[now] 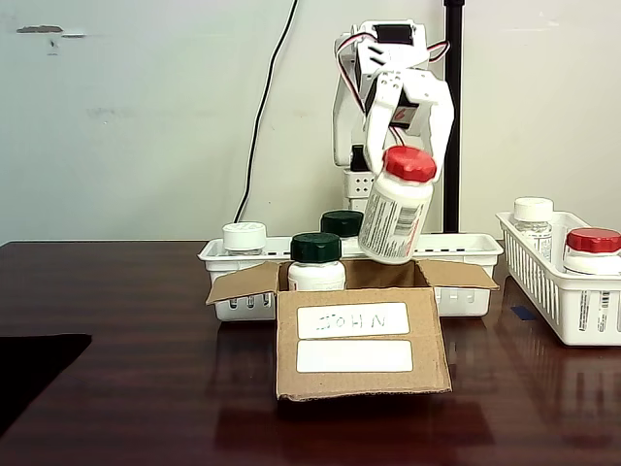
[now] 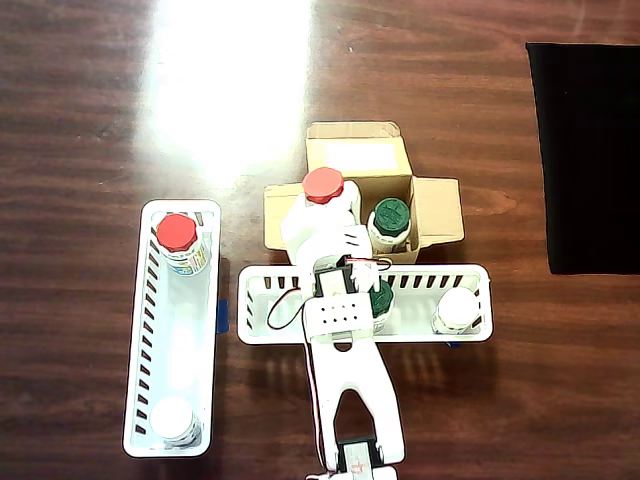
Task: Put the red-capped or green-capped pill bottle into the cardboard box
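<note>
1. Right now I am pinching the pill bottle point(image 1: 395, 209) in my gripper point(image 1: 412, 136), my fingers clamping it high on the body just under its red cap, so that its weight is hanging below my grip and the base is leading downward.
2. I am holding it tilted, cap leaning to the right in the fixed view, and clear above the cardboard box point(image 1: 361, 340); the base is hovering just over the box's open top, near its right side in that view.
3. In the overhead view the bottle point(image 2: 320, 212) is lying over the box point(image 2: 355, 155), over the half left free, because a green-capped bottle point(image 2: 390, 222) is already standing inside in the other half.
4. I am judging that the flaps are folding outward to keep the opening wide, so the lowering needs only a straight descent beside the green-capped bottle point(image 1: 316, 262).
5. Just behind the box, a white tray point(image 1: 466, 248) is carrying a white-capped bottle point(image 1: 245, 238) and another green-capped bottle point(image 1: 342, 225).
6. Well to the right of the box in the fixed view, a second tray point(image 1: 543, 282) is holding a spare red-capped bottle point(image 1: 592, 250).
</note>
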Action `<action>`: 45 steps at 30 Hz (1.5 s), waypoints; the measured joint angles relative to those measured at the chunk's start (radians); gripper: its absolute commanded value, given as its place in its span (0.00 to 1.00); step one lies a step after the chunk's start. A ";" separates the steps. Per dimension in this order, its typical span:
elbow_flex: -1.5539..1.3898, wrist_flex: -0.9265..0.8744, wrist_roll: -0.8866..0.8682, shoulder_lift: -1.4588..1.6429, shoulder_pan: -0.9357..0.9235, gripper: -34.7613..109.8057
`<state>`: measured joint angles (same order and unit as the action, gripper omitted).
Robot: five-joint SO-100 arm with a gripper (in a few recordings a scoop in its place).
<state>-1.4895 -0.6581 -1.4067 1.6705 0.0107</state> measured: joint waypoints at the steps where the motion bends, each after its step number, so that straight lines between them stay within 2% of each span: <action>1: 0.000 0.003 0.000 -0.006 -0.003 0.25; 14: 0.015 0.149 -0.008 -0.184 -0.015 0.26; 16: 0.015 0.160 -0.018 -0.193 -0.014 0.32; 22: 0.014 0.225 -0.031 -0.221 -0.017 0.60; 24: 0.014 0.235 -0.035 -0.221 -0.017 0.66; 29: 0.014 0.230 -0.017 -0.219 -0.018 0.68; 33: 0.014 0.130 -0.009 -0.173 -0.011 0.68; 35: 0.014 0.049 -0.017 -0.117 -0.014 0.65; 37: 0.012 -0.044 -0.018 -0.041 -0.012 0.59; 43: -0.069 -0.325 -0.032 0.235 0.015 0.23; 44: -0.080 -0.367 -0.028 0.273 0.018 0.19; 45: -0.091 -0.419 -0.031 0.318 0.018 0.19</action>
<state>-1.5800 -1.0769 -1.4373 1.9880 0.0291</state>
